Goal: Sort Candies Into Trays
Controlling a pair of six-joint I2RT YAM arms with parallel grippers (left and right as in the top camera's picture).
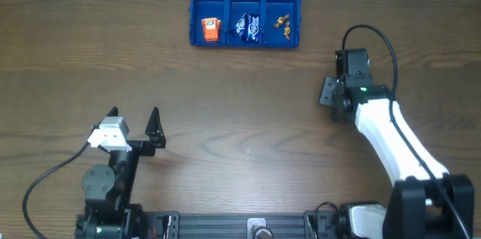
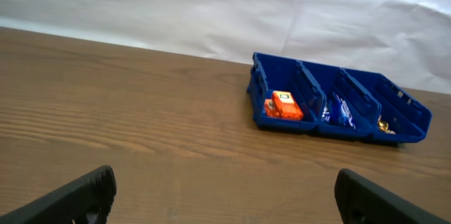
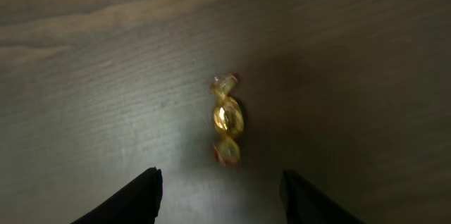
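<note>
We see right gripper (image 3: 220,182) spread over gold candy (image 3: 227,120) on desk (image 3: 84,76), well apart from blue tray (image 1: 193,13). Our worry: off-centre closing pinches wrapper twist, candy slips.

Soft, even light covers the table (image 1: 240,96) from above; the white backdrop (image 2: 176,13) glares bright; the right wrist view is dim, shadowed; the gold candy (image 3: 227,118) glints.
</note>
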